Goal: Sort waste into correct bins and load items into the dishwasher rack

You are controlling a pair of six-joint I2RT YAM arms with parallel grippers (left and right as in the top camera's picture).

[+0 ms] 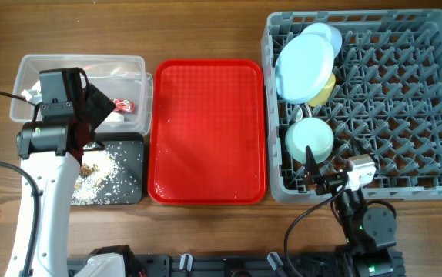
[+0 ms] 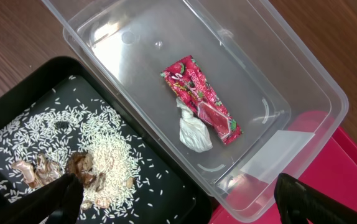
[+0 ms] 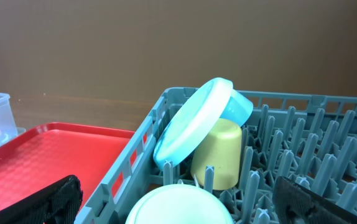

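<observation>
Left wrist: L gripper (image 2: 178,205) spread wide over clear rectangular plastic tub (image 2: 135,62) w/ crinkled red snack wrapper (image 2: 203,99); R gripper (image 3: 181,202) also wide.

Over on the left, the plastic tub (image 1: 125,71) sits at the far side of the table. The shallow tray (image 1: 132,150) lies just in front of it, nearer the robot. Inside the tub goes the snack wrapper (image 2: 206,102), and the tissue (image 2: 194,132) lies touching its side. Rice scraps (image 2: 101,140) are spread across the shallow tray, heaped towards its middle. Just right of that pair, the serving tray (image 1: 208,131) takes the centre of the table. Close alongside on its right stands the dishwasher rack (image 1: 406,100). In the rack's far left corner the plate (image 1: 306,69) leans tilted among the pegs. The cup (image 1: 325,91) is tucked under its right edge. The bowl (image 1: 309,138) sits in front of both, against the rack's left wall.
</observation>
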